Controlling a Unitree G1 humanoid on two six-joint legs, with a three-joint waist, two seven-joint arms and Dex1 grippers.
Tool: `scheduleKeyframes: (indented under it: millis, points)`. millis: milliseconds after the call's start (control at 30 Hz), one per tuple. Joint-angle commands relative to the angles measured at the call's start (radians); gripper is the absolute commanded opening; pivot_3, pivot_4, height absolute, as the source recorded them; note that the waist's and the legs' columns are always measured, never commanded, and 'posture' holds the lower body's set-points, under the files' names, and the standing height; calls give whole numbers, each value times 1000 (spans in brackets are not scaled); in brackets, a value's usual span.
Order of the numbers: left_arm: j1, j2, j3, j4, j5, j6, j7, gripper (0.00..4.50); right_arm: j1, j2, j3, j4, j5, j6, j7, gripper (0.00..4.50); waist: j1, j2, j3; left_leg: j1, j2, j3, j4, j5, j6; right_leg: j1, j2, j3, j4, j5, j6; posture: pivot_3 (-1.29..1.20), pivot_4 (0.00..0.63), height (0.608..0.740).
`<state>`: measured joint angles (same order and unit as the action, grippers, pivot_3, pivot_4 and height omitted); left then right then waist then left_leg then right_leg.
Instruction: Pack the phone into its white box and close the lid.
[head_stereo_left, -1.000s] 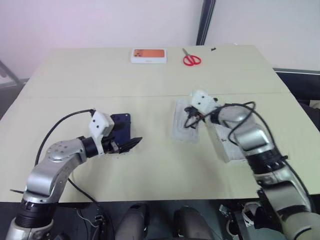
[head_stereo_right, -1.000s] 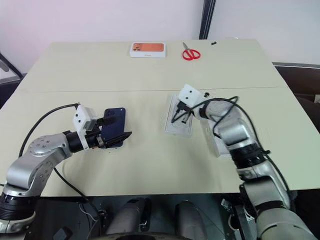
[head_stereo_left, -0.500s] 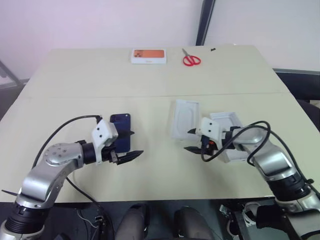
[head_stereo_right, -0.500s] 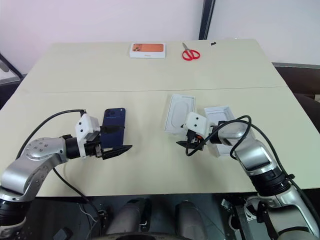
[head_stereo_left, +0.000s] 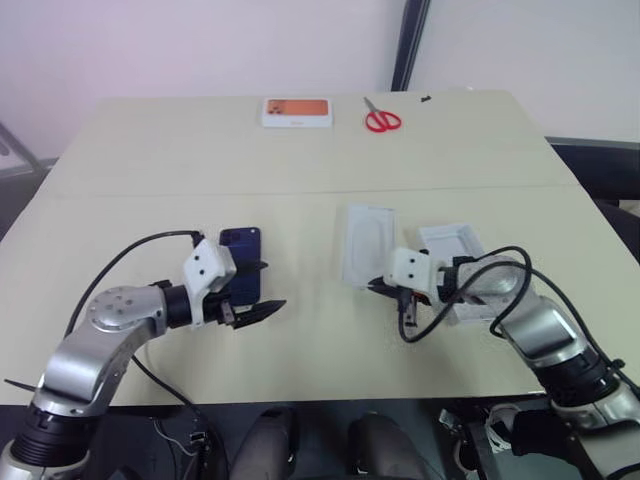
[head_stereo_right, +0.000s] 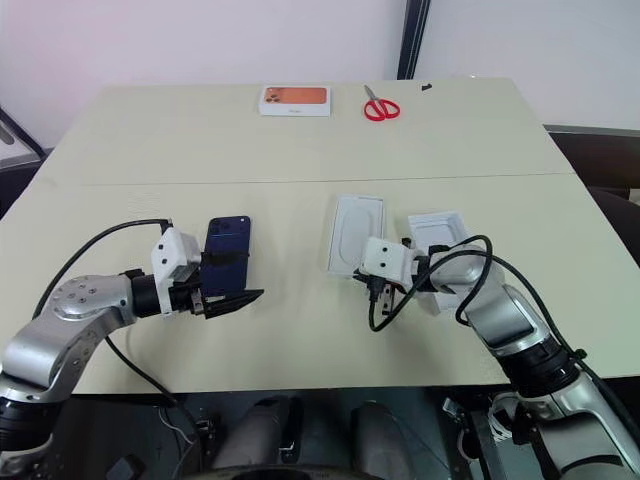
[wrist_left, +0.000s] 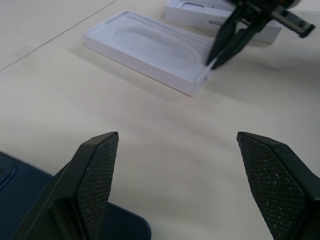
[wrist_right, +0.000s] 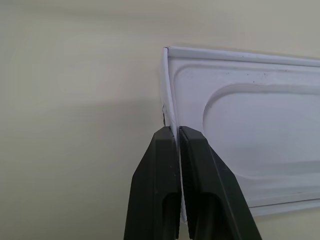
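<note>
Your left gripper (head_stereo_left: 268, 286) hangs low over the pale beige table (head_stereo_left: 300, 170) with its two black fingers spread wide and nothing between them. It points toward the robot's right, across the slim dark navy-blue phone (head_stereo_left: 240, 248). The phone lies flat beneath the gripper, its long axis running away from you toward the far edge. The fingertips reach past the phone's right-hand long side, so the phone sits behind and below the jaws, not between them. Only its right-hand side shows under one finger in the left wrist view.

This arm is plainly the one nearer the phone. You would likely need to draw back over the phone and close across its short width.

Well apart to the right lies a white box part with side walls, with an oval recess (head_stereo_left: 366, 240), lengthwise in the same direction. Your right gripper (wrist_right: 176, 137) has its fingers pressed together on the thin wall at the middle of its near short side. Just beyond that arm rests a white open-topped cardboard box part (head_stereo_left: 450, 242); whether it is tray or lid, you cannot tell.
</note>
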<state>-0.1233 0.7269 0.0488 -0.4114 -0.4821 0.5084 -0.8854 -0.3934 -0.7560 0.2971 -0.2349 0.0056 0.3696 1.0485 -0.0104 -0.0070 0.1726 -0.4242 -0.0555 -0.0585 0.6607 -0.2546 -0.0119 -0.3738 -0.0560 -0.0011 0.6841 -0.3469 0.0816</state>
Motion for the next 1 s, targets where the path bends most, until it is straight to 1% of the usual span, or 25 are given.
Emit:
scheduleKeyframes:
  millis: [33,267,367,467,500,533,633,700,767,833,867,1000]
  points:
    - [-2,-3,44,-4,-17,-19,6,3997,14,-15,11,-79,23,-22,45,49,0,0,0,0,0,0,0,0,0,0,0,0,0,0,0,0,150,740]
    - [12,-1,71,-2,-29,-12,10,3997,16,30,47,-112,2,2,20,49,-1,0,0,0,0,0,0,0,1,0,0,0,0,0,0,0,150,740]
    - [22,0,81,-6,-31,-8,11,3997,8,46,50,-119,19,34,26,49,0,0,0,0,0,0,0,0,0,0,0,0,0,0,0,0,150,740]
    - [36,3,95,-9,-34,-6,15,3997,8,43,43,-143,46,61,44,1071,1,0,0,0,0,0,0,0,0,0,0,0,0,0,0,0,150,740]
    - [40,4,101,-9,-35,-5,18,3997,9,37,37,-149,54,63,50,1659,1,0,0,0,0,0,0,0,0,0,0,0,0,0,0,0,150,740]
    - [44,5,106,-9,-37,-4,20,3997,10,33,27,-152,59,60,50,2003,1,0,0,0,0,0,0,0,0,0,0,0,0,0,0,0,150,740]
    - [53,2,145,-9,-57,19,44,3997,-16,61,-45,-158,140,108,35,3572,0,0,0,0,0,0,0,0,0,0,0,0,0,0,0,0,150,740]
    - [50,-8,191,-5,-88,53,79,3997,-58,99,-96,-161,215,175,17,3572,-2,0,0,0,0,0,0,0,1,0,0,0,0,0,0,0,150,740]
    - [43,-15,232,2,-116,94,121,3997,-107,141,-116,-149,252,224,-13,3572,-3,0,0,0,0,0,0,-1,1,0,0,0,0,0,0,0,150,740]
    - [33,-16,277,26,-129,153,184,3997,-177,207,-92,-96,225,250,-84,2927,-5,0,0,1,0,-1,0,-1,1,0,0,0,0,0,0,0,150,740]
    - [28,-15,291,40,-134,187,214,3997,-205,233,-73,-71,207,257,-110,2677,-6,0,0,1,0,-1,0,0,1,0,0,0,1,0,0,0,150,740]
    - [-11,-29,349,99,-149,338,359,3997,-310,351,49,58,102,237,-208,606,-3,0,0,0,0,0,0,2,-3,-1,0,0,1,0,0,0,150,740]
